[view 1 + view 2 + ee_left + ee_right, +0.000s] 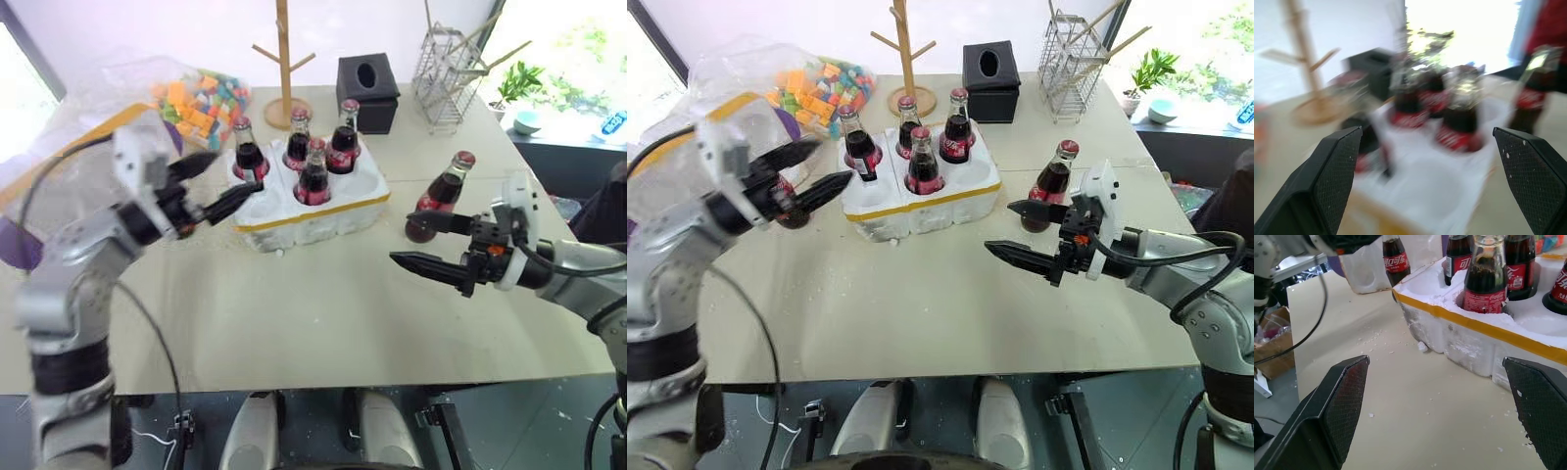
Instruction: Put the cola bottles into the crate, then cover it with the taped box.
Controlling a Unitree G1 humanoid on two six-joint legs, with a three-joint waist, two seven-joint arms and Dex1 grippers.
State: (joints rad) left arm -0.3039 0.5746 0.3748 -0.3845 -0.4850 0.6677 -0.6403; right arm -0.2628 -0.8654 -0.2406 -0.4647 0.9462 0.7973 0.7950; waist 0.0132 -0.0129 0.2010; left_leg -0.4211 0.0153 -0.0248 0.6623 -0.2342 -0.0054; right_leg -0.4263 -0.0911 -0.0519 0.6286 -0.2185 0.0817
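Both grippers spread, empty. Bring right gripper (431, 242) to loose cola bottle (441, 196); pinch low, carry upright to crate (323, 211).

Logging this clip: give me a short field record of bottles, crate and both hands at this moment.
Bottles in crate: four
Bottles on table: one right of the crate; one left of it, behind the left hand
Left hand: open, empty, beside the crate's left end
Right hand: open, empty, near the right bottle
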